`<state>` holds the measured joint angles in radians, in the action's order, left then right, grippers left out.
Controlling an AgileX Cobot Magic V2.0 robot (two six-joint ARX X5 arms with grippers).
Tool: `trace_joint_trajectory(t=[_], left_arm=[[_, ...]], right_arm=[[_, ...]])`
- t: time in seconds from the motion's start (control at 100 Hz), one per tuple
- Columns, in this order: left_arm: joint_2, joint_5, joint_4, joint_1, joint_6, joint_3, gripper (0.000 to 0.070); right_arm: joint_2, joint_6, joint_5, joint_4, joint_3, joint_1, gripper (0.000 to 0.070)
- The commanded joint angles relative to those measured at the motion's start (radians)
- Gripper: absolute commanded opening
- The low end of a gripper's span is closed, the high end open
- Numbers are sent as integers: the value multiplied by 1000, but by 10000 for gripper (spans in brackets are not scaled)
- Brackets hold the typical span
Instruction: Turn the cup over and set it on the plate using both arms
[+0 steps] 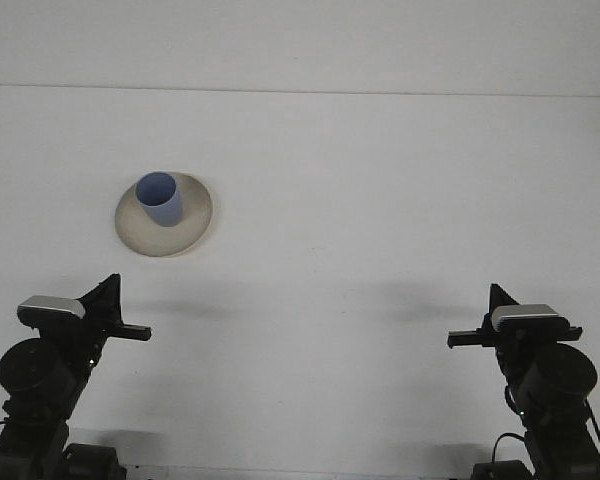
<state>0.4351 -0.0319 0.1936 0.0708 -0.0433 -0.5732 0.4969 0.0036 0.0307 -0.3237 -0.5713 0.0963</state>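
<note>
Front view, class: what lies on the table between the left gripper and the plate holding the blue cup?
Nothing: in the front view, only bare white table separates the left gripper from the plate with its blue cup.

Bright, even light from above washes the white table [380, 200]; soft faint shadows lie near both arms; focus is slightly soft.

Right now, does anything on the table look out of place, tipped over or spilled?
Nothing stands out. The blue cup stands mouth-up on the beige plate, a little left of the plate's middle, with no spill visible. Both tools, left and right, sit shut near the table's near edge, well away from it.
</note>
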Motion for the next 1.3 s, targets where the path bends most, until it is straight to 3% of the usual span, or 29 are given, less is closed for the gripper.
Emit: trace_joint_trajectory(t=[0.0,0.33,0.76,1.07,1.29], left_arm=[[0,-3,-10,2,-2,-12,10],[-40,2,-43,1,16,-5,10],[-252,2,-394,1,17,401,10],[-435,2,-405,-16,16,557,10],[-432,2,-405,-26,16,560,11]], right_arm=[[1,-5,3,10,-13,0,0],[1,-5,3,10,-13,0,0],[2,-5,3,10,-13,0,0],[1,-5,3,10,-13,0,0],[1,-5,3,13,-13,0,0]])
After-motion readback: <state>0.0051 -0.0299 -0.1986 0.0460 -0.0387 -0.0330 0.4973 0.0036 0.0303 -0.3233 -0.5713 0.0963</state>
